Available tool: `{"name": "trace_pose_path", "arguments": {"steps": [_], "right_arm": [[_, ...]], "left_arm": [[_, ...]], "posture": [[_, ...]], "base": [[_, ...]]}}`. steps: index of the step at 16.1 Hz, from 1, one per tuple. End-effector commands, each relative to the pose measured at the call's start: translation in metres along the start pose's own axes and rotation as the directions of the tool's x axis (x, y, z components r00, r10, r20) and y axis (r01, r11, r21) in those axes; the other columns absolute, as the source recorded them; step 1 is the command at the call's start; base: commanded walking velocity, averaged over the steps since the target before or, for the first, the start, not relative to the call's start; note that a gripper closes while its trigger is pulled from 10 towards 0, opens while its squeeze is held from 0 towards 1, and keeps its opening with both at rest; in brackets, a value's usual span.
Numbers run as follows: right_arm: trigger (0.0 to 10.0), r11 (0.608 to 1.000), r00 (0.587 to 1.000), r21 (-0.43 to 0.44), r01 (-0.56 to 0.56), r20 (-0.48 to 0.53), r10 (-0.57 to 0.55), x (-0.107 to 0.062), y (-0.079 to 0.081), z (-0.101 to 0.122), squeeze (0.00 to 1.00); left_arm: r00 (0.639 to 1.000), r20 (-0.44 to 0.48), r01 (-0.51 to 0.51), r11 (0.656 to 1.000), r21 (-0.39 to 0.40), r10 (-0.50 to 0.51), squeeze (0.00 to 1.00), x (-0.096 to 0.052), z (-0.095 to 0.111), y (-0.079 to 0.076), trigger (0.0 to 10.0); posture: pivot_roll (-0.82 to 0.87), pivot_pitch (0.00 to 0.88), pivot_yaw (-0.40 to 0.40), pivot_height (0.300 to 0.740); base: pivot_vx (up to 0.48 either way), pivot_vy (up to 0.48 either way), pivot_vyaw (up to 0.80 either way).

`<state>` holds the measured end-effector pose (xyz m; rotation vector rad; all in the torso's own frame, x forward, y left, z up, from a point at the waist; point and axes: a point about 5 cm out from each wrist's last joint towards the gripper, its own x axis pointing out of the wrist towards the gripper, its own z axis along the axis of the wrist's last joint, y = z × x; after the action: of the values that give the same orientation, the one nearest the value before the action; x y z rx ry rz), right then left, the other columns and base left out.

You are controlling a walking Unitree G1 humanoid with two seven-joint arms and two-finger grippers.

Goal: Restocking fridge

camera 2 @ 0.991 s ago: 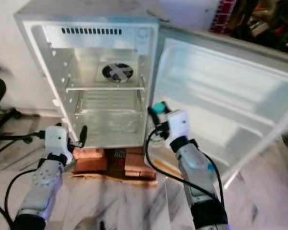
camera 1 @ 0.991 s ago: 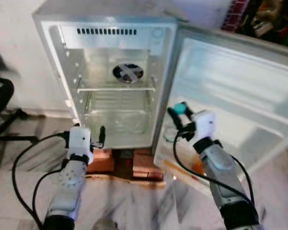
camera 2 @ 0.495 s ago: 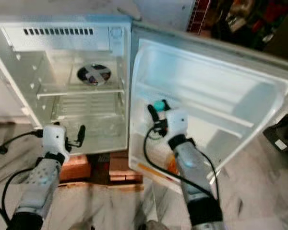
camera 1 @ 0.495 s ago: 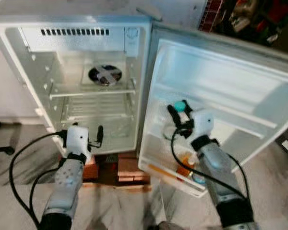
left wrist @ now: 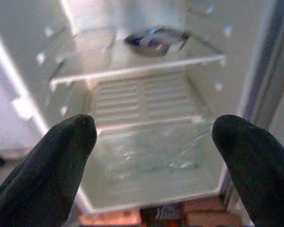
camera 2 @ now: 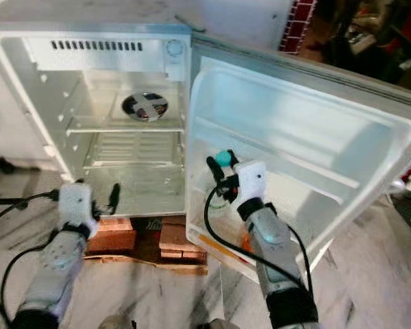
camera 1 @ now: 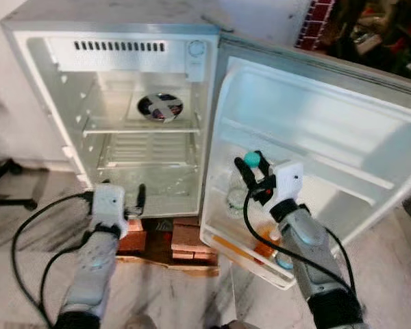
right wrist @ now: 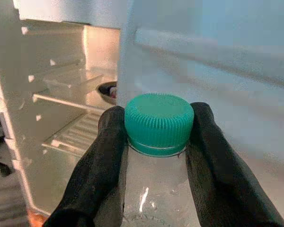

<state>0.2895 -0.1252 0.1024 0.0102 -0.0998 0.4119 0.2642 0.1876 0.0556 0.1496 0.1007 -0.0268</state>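
Compared with half a second ago, the whole scene sits further right and slightly lower in the head views, which reads as the camera turning, while the right gripper (camera 1: pixel 248 170) with its load has dropped a little lower against the door (camera 1: pixel 329 130). That gripper's two black fingers (right wrist: pixel 106 156) are clamped on the neck of one clear bottle (right wrist: pixel 156 189) just below its green cap (right wrist: pixel 159 124), holding it upright in front of the inner face of the open door, above the lowest door shelf (camera 1: pixel 243 250). Something orange and something pale blue lie in that shelf, too blurred to name. One small white fridge (camera 1: pixel 116 27) stands open on a base of red bricks (camera 1: pixel 185 240) over a flat board, on a pale marbled floor (camera 1: pixel 192 301). Inside are two levels: a glass shelf (left wrist: pixel 137 66) bearing one dark round dish (camera 1: pixel 160 106), and below it a ribbed floor over a clear crisper drawer (left wrist: pixel 151 151). A row of vents and one round dial run along the top of the cabinet. The left gripper (left wrist: pixel 156 137) hovers low before the cabinet, its fingers spread wide apart with nothing between them, pointing at the drawer. Black cables loop from both silver arms. A dark chair base shows at the far left by the white wall, and cluttered dark shelving sits behind the door at upper right.
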Motion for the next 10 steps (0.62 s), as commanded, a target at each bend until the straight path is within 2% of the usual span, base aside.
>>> {"name": "trace_pose_path", "arguments": {"steps": [1, 3, 10], "right_arm": [[10.0, 1.000, 1.000, 0.012, 0.015, 0.024, -0.015, -0.002, -0.005, 0.005, 0.00], [10.0, 0.999, 1.000, 0.020, 0.029, 0.004, -0.029, -0.011, -0.008, -0.001, 0.00], [10.0, 0.999, 0.999, 0.030, -0.032, 0.010, 0.031, -0.009, 0.003, 0.000, 0.00]], "left_arm": [[1.000, -0.006, -0.004, 1.000, -0.002, 0.004, 0.00, -0.003, 0.000, 0.005, 10.0], [0.999, -0.040, -0.011, 1.000, -0.001, 0.011, 0.00, -0.016, -0.010, 0.011, 10.0], [1.000, -0.021, -0.001, 1.000, 0.002, 0.001, 0.00, -0.010, -0.003, 0.010, 10.0]], "posture": [[0.11, 0.044, -0.072, 0.740], [0.11, 0.046, -0.070, 0.740], [0.11, 0.050, -0.064, 0.740]], "base": [[0.000, 0.000, 0.00], [0.000, 0.000, 0.00], [0.000, 0.000, 0.00]]}}
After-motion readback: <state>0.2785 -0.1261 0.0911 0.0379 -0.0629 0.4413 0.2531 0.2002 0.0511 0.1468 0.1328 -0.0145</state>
